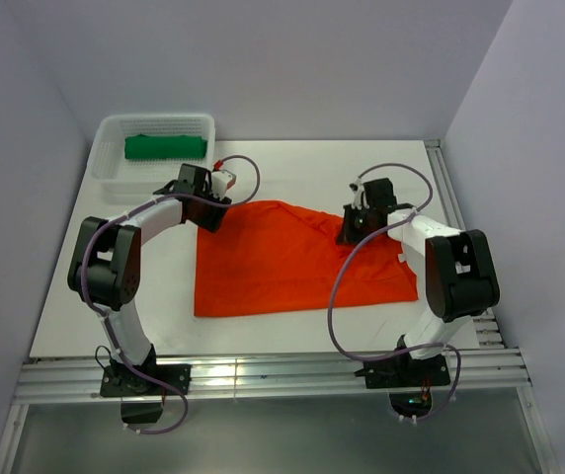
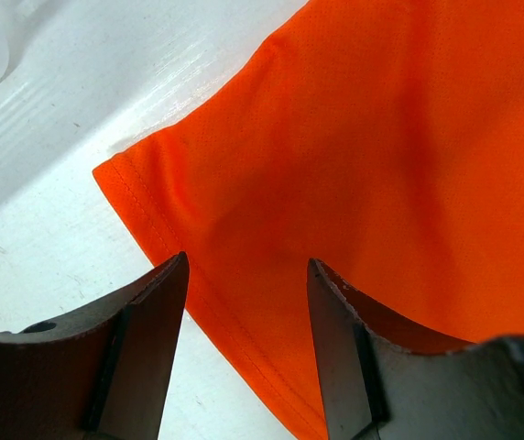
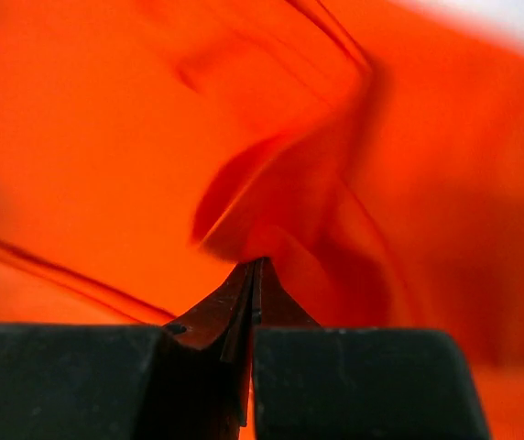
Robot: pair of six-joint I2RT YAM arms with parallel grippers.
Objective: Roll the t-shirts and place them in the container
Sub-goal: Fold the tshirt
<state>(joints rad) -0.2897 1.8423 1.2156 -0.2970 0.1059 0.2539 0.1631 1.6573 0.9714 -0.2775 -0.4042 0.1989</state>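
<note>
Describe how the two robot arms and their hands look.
Both the left arm and the right arm have white links and bulky black joints. A thin purple cable loops along each. The left hand and the right hand are black, with dark fingers tapering to points.

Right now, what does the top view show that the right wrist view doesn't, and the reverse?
Top view only: the whole orange shirt spread on the table, a bundled green shirt in the white basket, and the left gripper at the orange shirt's far left corner.
Right wrist view only: a close-up of the right gripper shut on a pinched fold of cloth, with creases running to its tips.
Both: the orange shirt, and the right gripper on its far right part.
</note>
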